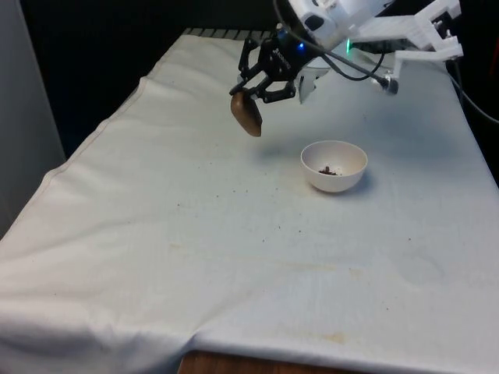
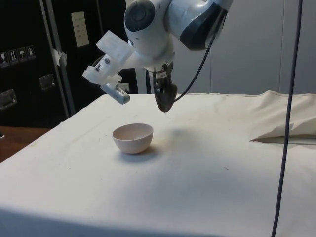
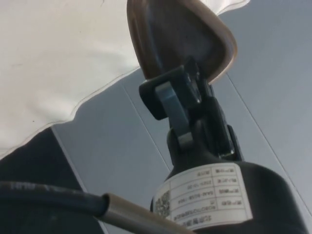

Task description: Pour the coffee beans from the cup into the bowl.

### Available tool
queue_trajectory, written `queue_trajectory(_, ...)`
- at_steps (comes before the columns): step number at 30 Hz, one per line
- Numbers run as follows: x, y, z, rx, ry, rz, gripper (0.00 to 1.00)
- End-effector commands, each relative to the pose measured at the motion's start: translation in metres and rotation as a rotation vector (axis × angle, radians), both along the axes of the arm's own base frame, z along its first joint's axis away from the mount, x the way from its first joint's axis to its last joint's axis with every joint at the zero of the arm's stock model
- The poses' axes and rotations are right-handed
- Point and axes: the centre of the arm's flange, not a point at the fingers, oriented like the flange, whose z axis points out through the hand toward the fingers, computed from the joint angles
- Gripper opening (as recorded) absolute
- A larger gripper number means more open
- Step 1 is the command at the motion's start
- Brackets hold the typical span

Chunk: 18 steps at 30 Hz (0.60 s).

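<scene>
The tool [image 1: 261,87] is clamped on the rim of a brown cup [image 1: 246,113], its two black fingers [image 3: 171,100] pinching the cup's wall, as the wrist view shows with one finger pressed against the cup's inside. The cup hangs in the air above the tabletop [image 1: 195,249], tipped far over so that its body slants downward from the tool. Taking the white bowl [image 1: 334,166] as the landmark, the cup is raised above it and off to the front view's left, near but not over its opening. In the side view the cup [image 2: 165,96] hangs just past the bowl's [image 2: 133,138] rim, clearly apart from it. The bowl stands upright on the white cloth, with a small heap of dark coffee beans [image 1: 328,170] lying at its bottom.
</scene>
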Motion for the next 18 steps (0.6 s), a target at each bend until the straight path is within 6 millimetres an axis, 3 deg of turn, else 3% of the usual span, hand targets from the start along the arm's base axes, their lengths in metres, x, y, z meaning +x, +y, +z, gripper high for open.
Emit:
queue_trajectory(1,0.0,-0.004,0.0,0.024,0.003,0.001,0.04)
queue_trajectory(18,0.003,-0.019,0.002,0.1,-0.017,-0.054,0.04)
